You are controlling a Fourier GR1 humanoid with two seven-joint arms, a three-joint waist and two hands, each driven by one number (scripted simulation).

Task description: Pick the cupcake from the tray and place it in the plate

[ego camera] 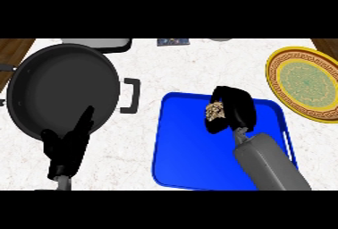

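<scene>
From the head view I look steeply down on a pale, lightly speckled counter (178,67). In the middle, slightly to the right, lies a bright blue tray (191,156) with a raised rim and rounded corners. My right hand (232,109) is over the far part of this tray, its grey forearm coming in from the near right. The black fingers and thumb are curled round the cupcake (214,111), which shows only as a small patch of mottled brown and cream at the left side of the hand; the rest of it is hidden by the fingers. I cannot tell whether the cupcake is resting on the tray or lifted clear of it. At the far right, right next to the tray's far right corner, sits a round plate (305,82) with a yellow patterned rim and a pale green centre, partly cut off by the edge of the view. On the left sits a large dark pan (63,89) with a black loop handle pointing right towards the tray. My left hand (66,145) shows at the near left, overlapping the pan's near rim, fingers straight and pointing away from me, holding nothing.
</scene>
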